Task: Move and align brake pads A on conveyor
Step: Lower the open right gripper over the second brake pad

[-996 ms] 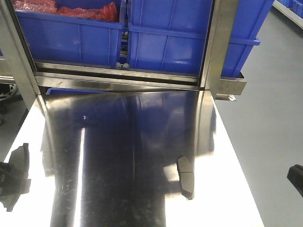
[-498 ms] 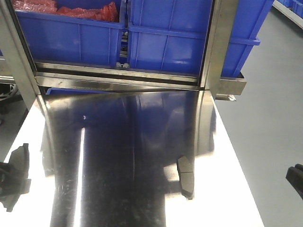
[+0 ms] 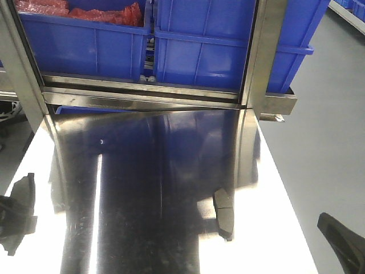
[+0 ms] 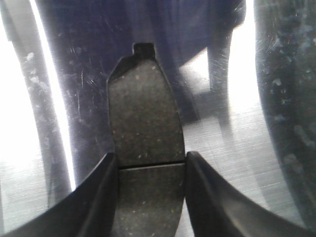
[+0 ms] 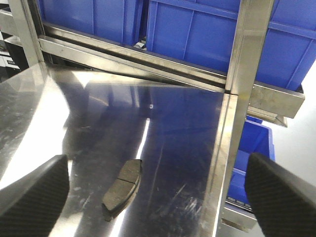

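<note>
One brake pad [image 4: 145, 113], dark grey with a centre groove, is held above the shiny steel table [image 3: 142, 188]. My left gripper [image 4: 151, 165] is shut on it, with both fingers pressed against its long sides. In the front view this pad [image 3: 24, 191] appears at the table's left edge. A second brake pad [image 3: 224, 213] lies near the right edge. My right gripper [image 5: 157, 190] hangs above and in front of that pad [image 5: 123, 186], wide open, with nothing between its fingers. The conveyor is the steel table itself.
Blue plastic bins [image 3: 199, 51] fill a steel rack behind the table, and one holds red bags [image 3: 108, 14]. A steel upright [image 3: 262, 51] stands at the back right corner. Grey floor [image 3: 319, 148] lies beyond the table's right edge.
In the front view my right gripper has come further into the frame at the bottom right, moving left towards the table. The left gripper and both pads have not moved.
</note>
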### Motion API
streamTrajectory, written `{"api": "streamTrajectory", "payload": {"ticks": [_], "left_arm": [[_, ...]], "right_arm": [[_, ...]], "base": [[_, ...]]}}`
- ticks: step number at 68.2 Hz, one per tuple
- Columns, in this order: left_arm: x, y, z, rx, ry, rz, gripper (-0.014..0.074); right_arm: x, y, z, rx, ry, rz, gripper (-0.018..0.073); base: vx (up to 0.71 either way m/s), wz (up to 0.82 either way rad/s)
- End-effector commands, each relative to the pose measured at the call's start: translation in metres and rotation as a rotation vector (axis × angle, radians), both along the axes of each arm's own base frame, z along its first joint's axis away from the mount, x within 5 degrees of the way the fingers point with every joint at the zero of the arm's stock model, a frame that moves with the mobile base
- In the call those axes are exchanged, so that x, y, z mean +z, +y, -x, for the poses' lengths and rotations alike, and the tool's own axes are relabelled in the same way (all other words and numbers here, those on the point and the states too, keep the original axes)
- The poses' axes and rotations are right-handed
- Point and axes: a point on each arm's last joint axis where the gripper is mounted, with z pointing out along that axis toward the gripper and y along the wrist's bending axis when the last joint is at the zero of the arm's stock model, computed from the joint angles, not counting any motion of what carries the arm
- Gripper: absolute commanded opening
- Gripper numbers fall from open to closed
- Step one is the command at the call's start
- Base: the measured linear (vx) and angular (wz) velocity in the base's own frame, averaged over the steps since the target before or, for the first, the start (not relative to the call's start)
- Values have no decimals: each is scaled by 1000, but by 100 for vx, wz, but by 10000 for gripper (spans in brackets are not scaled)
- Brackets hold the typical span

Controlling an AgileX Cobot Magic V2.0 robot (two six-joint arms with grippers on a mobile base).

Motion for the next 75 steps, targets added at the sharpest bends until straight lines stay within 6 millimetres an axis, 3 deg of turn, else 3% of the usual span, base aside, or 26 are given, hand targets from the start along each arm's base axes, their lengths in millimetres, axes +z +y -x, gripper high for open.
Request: {"api": "streamTrajectory", "payload": {"ticks": [1,14,30,38,45,58,75], "left_arm": [[12,-2,-3,-1,-90,27,183],[12,-2,-3,-1,-90,27,183],[12,-2,-3,-1,-90,27,183],[12,-2,-3,-1,-90,27,183],[12,-2,-3,-1,-90,27,183],[12,-2,-3,-1,-90,27,183],[12,-2,-3,-1,-90,27,183]], "right_arm": [[15,0,-3,-17,-72,-73,706],[12,11,-22,13,148,-82,660],[19,32,-76,65,368,-10,652],[26,60,-100,177,398,2,651],[19,89,-119,218,495,-8,648],[-4,127,-156,105,684,11,640],[-19,135,-194,-122,808,161,613]], "base": [[0,0],[0,0],[0,0],[0,0],[0,0],[0,0],[0,0]]}}
